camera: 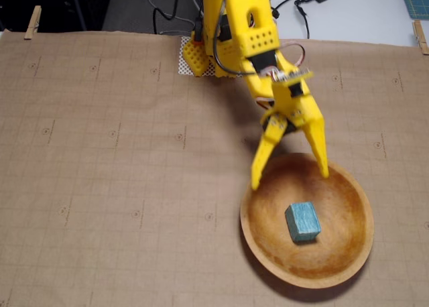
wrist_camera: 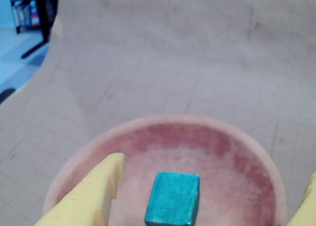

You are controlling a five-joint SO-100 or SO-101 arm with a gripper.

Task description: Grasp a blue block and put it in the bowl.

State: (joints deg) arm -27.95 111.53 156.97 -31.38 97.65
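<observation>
The teal-blue block [camera: 303,222] lies loose on the floor of the wooden bowl [camera: 348,253], a little left of the bowl's middle in the fixed view. In the wrist view the blue block [wrist_camera: 173,198] sits low in the frame inside the bowl [wrist_camera: 163,120]. My yellow gripper [camera: 289,176] hangs over the bowl's far rim, open wide, its two fingers [camera: 263,161] spread on either side and clear of the block. In the wrist view the gripper [wrist_camera: 215,179] shows one finger [wrist_camera: 91,196] at lower left and a tip at the right edge.
Brown gridded paper [camera: 100,173] covers the table and is held by clips at the far corners. The arm's base [camera: 228,32] and its cables stand at the far edge. The table's rounded edge [wrist_camera: 39,83] and floor show at the wrist view's upper left.
</observation>
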